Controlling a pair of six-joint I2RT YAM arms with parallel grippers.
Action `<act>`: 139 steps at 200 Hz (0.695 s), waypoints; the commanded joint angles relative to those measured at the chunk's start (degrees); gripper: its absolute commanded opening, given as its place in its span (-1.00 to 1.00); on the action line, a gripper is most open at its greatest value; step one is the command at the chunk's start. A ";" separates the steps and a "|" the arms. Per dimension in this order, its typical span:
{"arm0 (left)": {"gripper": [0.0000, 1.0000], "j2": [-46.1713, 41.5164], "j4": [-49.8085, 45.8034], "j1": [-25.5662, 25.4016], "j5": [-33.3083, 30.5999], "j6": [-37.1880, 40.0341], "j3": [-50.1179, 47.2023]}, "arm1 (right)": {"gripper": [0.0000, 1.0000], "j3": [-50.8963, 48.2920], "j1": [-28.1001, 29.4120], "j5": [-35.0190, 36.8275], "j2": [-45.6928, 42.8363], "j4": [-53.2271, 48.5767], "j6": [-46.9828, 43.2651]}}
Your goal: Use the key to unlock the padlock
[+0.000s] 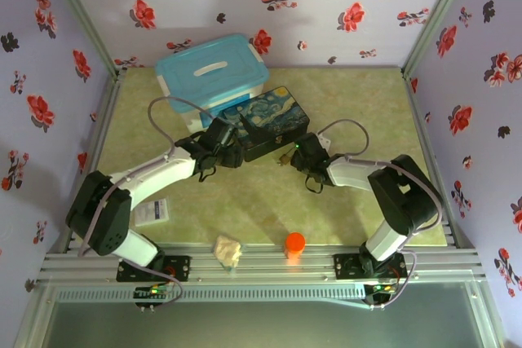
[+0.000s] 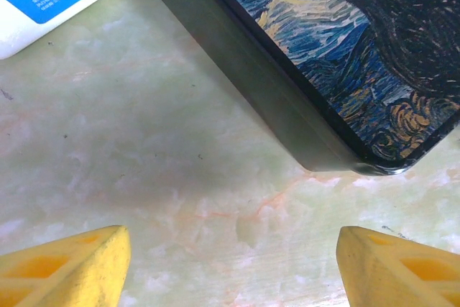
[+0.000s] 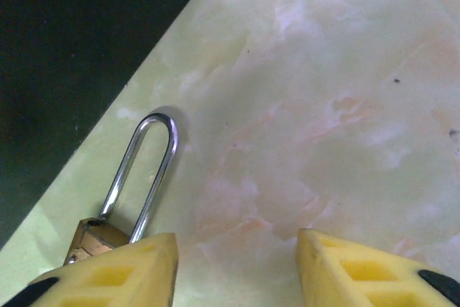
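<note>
While right gripper (image 3: 237,271) and left gripper (image 2: 230,271) both stand spread and empty, the padlock (image 3: 100,235) lies flat near the middle of the table (image 1: 367,112), well off every edge, just beside the painted tin box (image 1: 265,124), its body partly under one right-gripper finger. Left gripper: over bare table at the box's corner.

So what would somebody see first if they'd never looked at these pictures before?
Probably the tin box painted like a swirly starry night, in the middle of the table, with a blue tub behind it. Then the bright orange cap at the near edge. Up close, the right gripper hangs open by a small padlock lying on the table beside the box.
</note>
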 commanded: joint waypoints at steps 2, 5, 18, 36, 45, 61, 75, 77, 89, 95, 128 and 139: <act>0.51 -1.53 0.71 0.45 0.27 -1.64 -1.09 | 0.07 3.89 2.53 2.35 0.41 -3.78 -0.01; 0.51 -1.49 0.74 0.46 0.30 -1.71 -1.18 | 0.08 4.32 2.81 2.76 0.79 -4.02 -0.07; 0.51 -1.72 0.97 0.46 0.31 -2.13 -1.69 | 0.10 6.88 3.77 3.40 3.30 -4.95 -0.12; 0.51 -2.04 1.24 0.46 0.41 -2.57 -2.40 | 0.10 10.00 4.15 3.96 7.22 -6.51 0.31; 0.51 -2.11 1.39 0.41 0.48 -2.67 -2.69 | 0.11 11.07 4.25 4.48 8.75 -6.79 0.47; 0.51 -2.04 1.49 0.42 0.57 -2.84 -3.14 | 0.11 13.01 4.43 5.60 11.51 -7.43 0.32; 0.51 -1.93 1.50 0.45 0.60 -2.86 -3.50 | 0.11 14.59 4.60 6.28 13.46 -8.90 0.07; 0.51 -1.97 1.50 0.46 0.60 -2.87 -3.51 | 0.11 14.64 4.67 6.37 13.67 -9.08 0.01; 0.51 -1.99 1.41 0.46 0.64 -2.83 -3.77 | 0.07 15.39 5.33 6.77 14.38 -10.29 -0.56; 0.52 -2.08 1.37 0.46 0.66 -2.77 -3.90 | 0.03 15.75 5.75 8.71 14.48 -11.17 -1.09; 0.51 -2.72 1.80 0.44 0.55 -2.89 -4.64 | -0.15 16.23 7.41 10.79 14.15 -16.89 -4.57; 0.51 -2.68 2.18 0.44 0.51 -3.09 -4.96 | -0.21 15.65 7.42 10.46 13.61 -17.92 -5.07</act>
